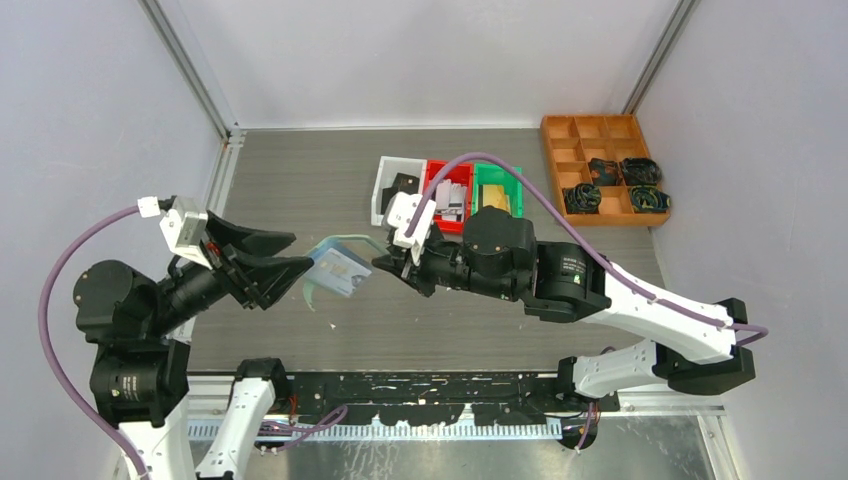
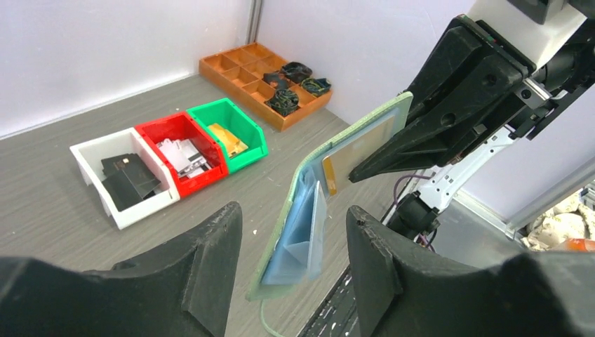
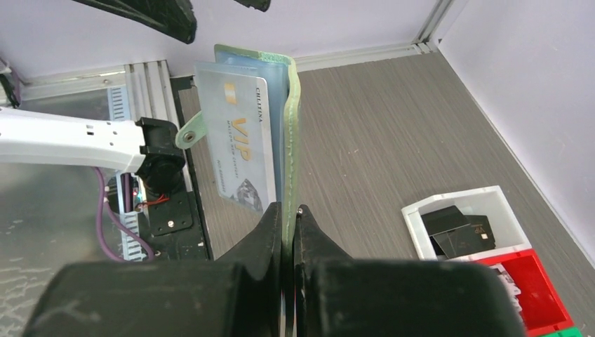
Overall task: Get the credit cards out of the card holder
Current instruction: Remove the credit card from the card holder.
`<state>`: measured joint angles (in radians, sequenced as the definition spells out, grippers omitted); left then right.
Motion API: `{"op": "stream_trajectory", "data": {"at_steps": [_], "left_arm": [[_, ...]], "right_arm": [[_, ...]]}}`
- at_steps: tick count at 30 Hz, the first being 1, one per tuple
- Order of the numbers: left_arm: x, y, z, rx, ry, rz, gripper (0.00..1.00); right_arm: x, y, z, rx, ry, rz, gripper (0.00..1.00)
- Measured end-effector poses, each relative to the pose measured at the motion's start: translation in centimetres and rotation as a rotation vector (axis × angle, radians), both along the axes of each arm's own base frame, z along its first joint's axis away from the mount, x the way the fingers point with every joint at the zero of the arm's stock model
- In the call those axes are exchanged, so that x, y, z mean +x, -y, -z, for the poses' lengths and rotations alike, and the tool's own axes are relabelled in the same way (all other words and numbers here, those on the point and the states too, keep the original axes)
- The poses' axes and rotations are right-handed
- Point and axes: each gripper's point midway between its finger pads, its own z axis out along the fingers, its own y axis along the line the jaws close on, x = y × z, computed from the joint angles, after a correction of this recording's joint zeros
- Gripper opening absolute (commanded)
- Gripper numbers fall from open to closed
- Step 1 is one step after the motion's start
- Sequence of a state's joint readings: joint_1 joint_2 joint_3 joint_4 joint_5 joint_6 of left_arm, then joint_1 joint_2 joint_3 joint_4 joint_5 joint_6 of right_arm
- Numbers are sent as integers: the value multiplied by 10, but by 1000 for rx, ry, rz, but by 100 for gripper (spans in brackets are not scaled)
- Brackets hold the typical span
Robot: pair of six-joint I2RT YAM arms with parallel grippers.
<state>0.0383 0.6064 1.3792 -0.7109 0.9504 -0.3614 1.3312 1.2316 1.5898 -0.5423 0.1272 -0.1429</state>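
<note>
The card holder [image 3: 291, 105] is pinched by one edge between the closed fingers of the right gripper [image 3: 290, 210] and is held opened and on edge above the table [image 1: 300, 180]. A silver-grey card [image 3: 238, 140] lettered VIP is seen against its inner face. Just across from it the left gripper [image 2: 293, 225] is partly open, with one finger on either side of the holder's free end; no contact can be made out. Beyond the right gripper three bins are set side by side, touching: a white bin [image 1: 385, 185] with black cards [image 3: 456, 228], a red bin [image 1: 437, 168] with silver-grey ones, and a green bin [image 1: 497, 172] with a gold card [image 2: 226, 139]. Farther out to that gripper's right, an orange tray [image 1: 560, 130] with black coiled cables [image 1: 615, 185] is placed by the wall. The table is surfaced in grey wood-grain and is enclosed by plain pale walls [image 1: 420, 50].
</note>
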Motion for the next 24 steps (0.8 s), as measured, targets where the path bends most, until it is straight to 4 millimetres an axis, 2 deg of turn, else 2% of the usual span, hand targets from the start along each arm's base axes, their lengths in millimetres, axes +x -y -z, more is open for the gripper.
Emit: {"op": "stream_trajectory", "data": {"at_steps": [3, 6, 12, 18, 24], "left_arm": [[1, 0, 2, -22, 11, -9, 57], [4, 0, 17, -56, -33, -12, 57], [6, 4, 38, -136, -135, -2, 54], [-3, 8, 33, -173, -146, 33, 50], [-12, 14, 20, -216, -158, 97, 53]], "right_arm": [[-4, -2, -1, 8, -10, -23, 1], [-6, -6, -6, 42, -36, -42, 1], [-1, -15, -28, 184, -124, -69, 1], [-4, -23, -42, 285, -203, -109, 1], [-4, -37, -32, 309, -271, -127, 1]]}}
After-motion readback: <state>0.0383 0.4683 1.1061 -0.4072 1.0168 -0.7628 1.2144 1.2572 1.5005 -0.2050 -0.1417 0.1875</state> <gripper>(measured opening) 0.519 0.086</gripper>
